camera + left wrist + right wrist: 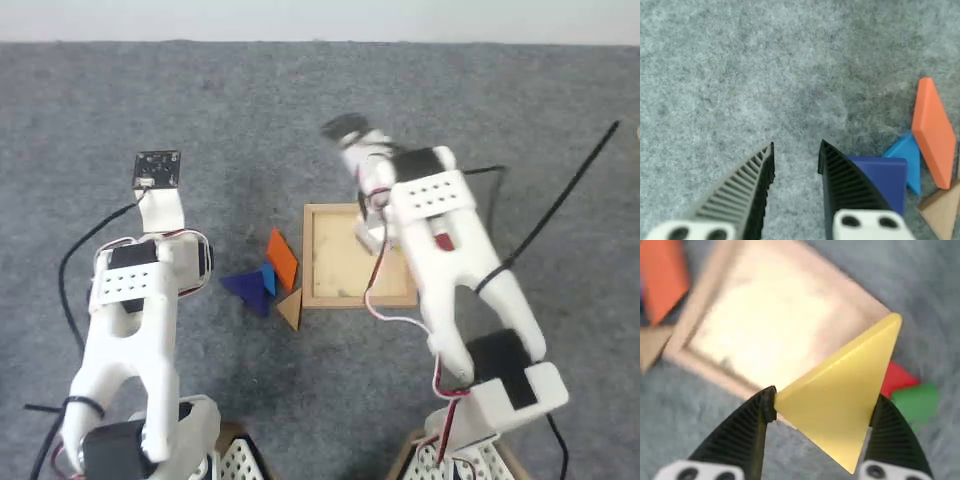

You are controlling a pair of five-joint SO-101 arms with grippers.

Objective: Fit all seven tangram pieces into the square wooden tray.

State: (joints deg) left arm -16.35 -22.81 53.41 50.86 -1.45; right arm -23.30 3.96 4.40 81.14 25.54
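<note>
Your right gripper (824,399) clamps a yellow triangle (842,412) over the tray (311,262).
Your left gripper (796,150) hangs open, at the tray's nine o'clock.

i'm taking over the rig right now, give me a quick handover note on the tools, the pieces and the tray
Right tool: shut on the yellow triangle, held above the tray.
Left tool: open and empty, above the carpet beside the dark blue triangle.
Pieces: the orange piece, light blue triangle, dark blue triangle and tan triangle are clustered on the carpet beside the tray. The red piece and green piece lie just outside the tray, away from that cluster.
Done: yellow triangle picked up; no piece visible in the tray.
Left: seat the yellow triangle, then the other six.
</note>
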